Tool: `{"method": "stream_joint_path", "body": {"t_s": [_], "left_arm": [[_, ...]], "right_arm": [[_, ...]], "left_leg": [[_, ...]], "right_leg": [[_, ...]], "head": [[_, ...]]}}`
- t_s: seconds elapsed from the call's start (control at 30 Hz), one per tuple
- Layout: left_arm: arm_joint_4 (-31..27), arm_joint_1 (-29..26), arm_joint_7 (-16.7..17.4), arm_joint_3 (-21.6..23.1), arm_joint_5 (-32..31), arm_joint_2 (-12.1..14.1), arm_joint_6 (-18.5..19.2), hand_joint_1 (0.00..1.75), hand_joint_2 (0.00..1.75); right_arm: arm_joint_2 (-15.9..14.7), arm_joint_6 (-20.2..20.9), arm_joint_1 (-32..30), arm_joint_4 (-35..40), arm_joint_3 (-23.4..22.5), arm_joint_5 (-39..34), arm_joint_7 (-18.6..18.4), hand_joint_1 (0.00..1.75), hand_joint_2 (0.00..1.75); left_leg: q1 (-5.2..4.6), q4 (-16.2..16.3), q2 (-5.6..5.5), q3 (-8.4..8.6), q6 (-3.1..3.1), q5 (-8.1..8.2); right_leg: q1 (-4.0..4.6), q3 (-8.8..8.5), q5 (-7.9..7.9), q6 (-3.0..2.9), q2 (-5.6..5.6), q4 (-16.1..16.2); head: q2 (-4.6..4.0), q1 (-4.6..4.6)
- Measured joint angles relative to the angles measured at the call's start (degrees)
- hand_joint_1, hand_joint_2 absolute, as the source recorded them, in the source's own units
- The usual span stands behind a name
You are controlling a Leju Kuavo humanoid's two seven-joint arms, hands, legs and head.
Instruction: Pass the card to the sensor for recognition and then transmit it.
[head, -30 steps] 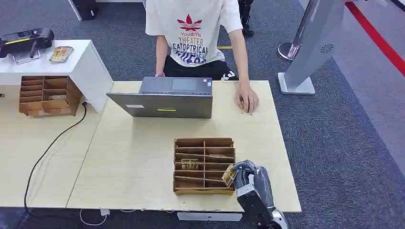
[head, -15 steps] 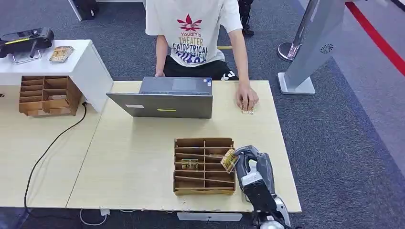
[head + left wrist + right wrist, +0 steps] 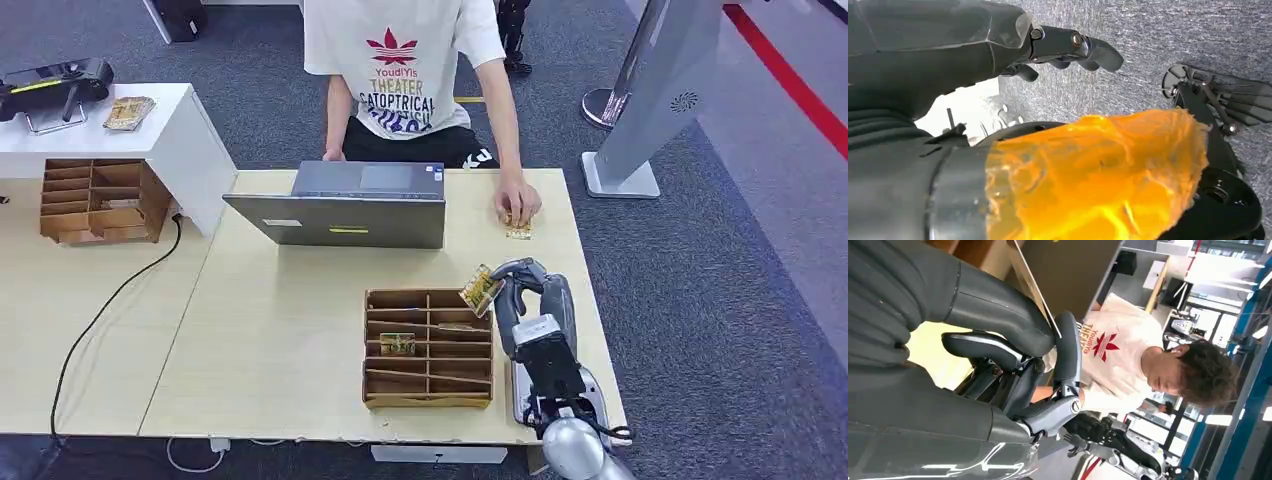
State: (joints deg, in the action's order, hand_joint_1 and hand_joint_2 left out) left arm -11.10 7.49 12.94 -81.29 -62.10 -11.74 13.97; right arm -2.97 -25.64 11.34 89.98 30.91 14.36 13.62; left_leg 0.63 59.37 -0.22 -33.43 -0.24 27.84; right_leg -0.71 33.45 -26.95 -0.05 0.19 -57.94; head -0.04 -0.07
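So the right hand has its fingers pinched on a small yellowish card, holding it up just above the far right corner of the wooden divider tray, tilted rather than flat. Looks to me like the pick is done and we're in the carry-to-the-sensor step. Honestly can't tell which thing on the table is the sensor. From the card, the person's hand sits at about 1 o'clock on another card, and the laptop is at about 10 o'clock. Next move probably needs a steady reach forward without loosening the pinch or clipping the tray.

The left hand hangs over grey carpet, fingers open with nothing visibly in them.

Readable stuff: the person's white shirt says "THEATER" and something like "CATOPTRICAL" under a red leaf logo. The card's print is too small to read.
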Motion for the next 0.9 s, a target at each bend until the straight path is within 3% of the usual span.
{"method": "stream_joint_path", "body": {"t_s": [0.33,0.6,0.9], "left_arm": [[0.0,0.74,1.01,1.44,-1.42,-0.15,-0.24,0.0,0.0],[0.0,0.84,1.44,2.27,-1.92,-0.22,-0.26,0.0,0.0],[0.0,1.63,2.73,3.36,-3.6,-0.33,-0.26,0.0,0.0]], "right_arm": [[1.29,1.11,6.74,-2.49,-1.18,-1.35,-1.59,1.75,1.75],[1.81,1.11,8.63,-3.85,-1.38,-1.38,-1.75,1.75,1.75],[3.45,1.77,17.15,-8.84,-2.93,-0.85,-5.9,1.75,1.75]], "left_leg": [[0.0,0.0,0.0,0.0,0.0,0.0],[0.0,0.0,-0.01,-0.02,0.0,0.0],[0.0,0.01,0.0,-0.01,-0.01,-0.06]], "right_leg": [[0.0,0.0,0.0,0.0,0.0,-0.01],[0.0,0.01,0.0,0.0,0.0,-0.01],[0.0,0.01,0.05,-0.04,0.0,-0.02]], "head": [[0.0,0.0],[0.0,-0.02],[0.0,-0.02]]}}
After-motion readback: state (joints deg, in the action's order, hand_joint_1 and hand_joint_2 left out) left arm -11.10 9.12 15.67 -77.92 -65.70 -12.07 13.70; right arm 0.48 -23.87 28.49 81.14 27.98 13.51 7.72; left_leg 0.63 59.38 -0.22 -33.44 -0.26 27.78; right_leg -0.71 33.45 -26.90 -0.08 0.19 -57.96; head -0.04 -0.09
